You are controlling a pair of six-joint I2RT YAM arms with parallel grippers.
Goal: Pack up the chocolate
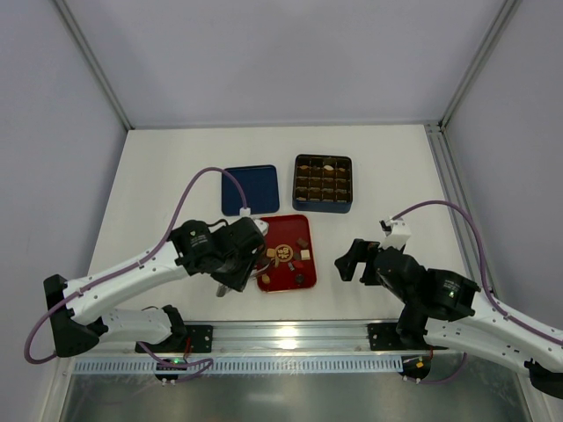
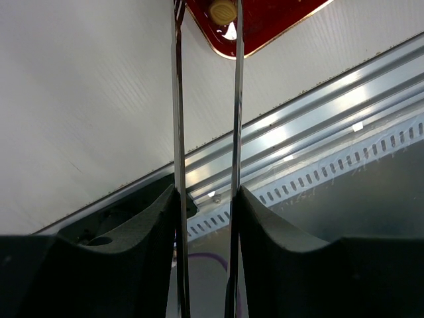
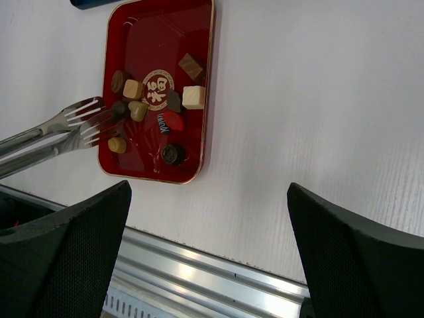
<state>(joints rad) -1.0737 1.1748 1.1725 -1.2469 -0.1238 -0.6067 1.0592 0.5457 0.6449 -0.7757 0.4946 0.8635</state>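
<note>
White ribbed bench (image 3: 318, 99), walled by pale grey panels (image 1: 281, 53). Left claw (image 2: 207, 192) clamped on steel fork-tipped tongs (image 3: 59, 132), tips over the red rectangular tray (image 3: 146, 40). Small chocolate pieces (image 3: 193, 97), dark brown, tan and cream, square or round, scattered in that tray, ahead-left of the wide-open, empty right claw (image 3: 209, 191).

**Chocolate** (image 3: 138, 110): bite-size pieces are lying loose on the red tray (image 3: 152, 33), clustered about its gold emblem (image 3: 157, 89). Positions are being read from the emblem in the right wrist view.
- A brown square (image 3: 190, 66) is sitting cornerwise at 1 o'clock.
- A cream square (image 3: 193, 97) is resting flat at 3 o'clock.
- A tan square (image 3: 132, 89) and a dark round piece (image 3: 118, 81) are lying just beside each other at 9 o'clock.
- A small tan disc (image 3: 117, 144) is lying at 7 o'clock.
- A dark disc (image 3: 172, 154) is lying at 5 o'clock.

At least one pale piece (image 1: 328, 167) is sitting in a cell near the far edge of the blue box (image 1: 322, 209).
</note>
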